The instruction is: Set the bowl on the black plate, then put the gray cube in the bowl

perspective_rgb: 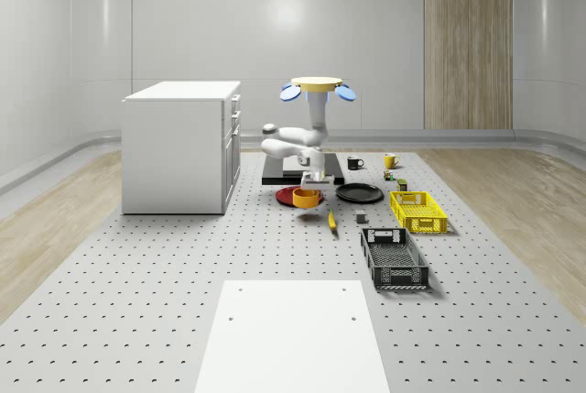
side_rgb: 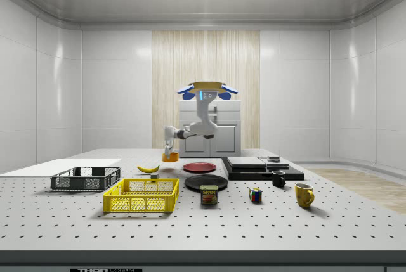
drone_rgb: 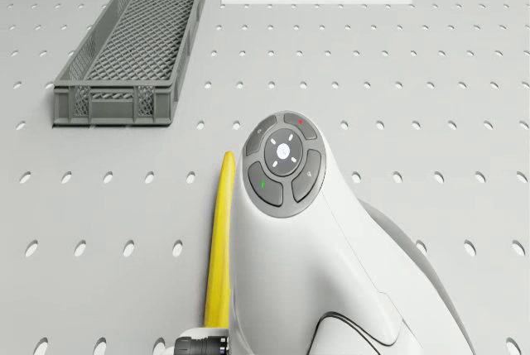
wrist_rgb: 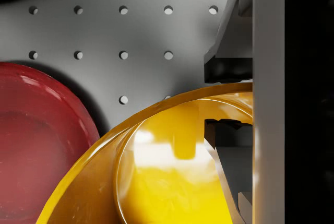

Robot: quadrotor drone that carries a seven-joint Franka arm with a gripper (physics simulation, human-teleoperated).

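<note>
A: Perforated gray table, white panel walls, wood strip behind.
B: Drone hovering over table nr red plate; gripper clamped on bowl rim, lifted. Black plate just beside.
A: Side view adds Spam tin; cube by banana.

Wrist cam close on bowl; whole-scene, side views share table.

The arm hides part of the banana.
</note>
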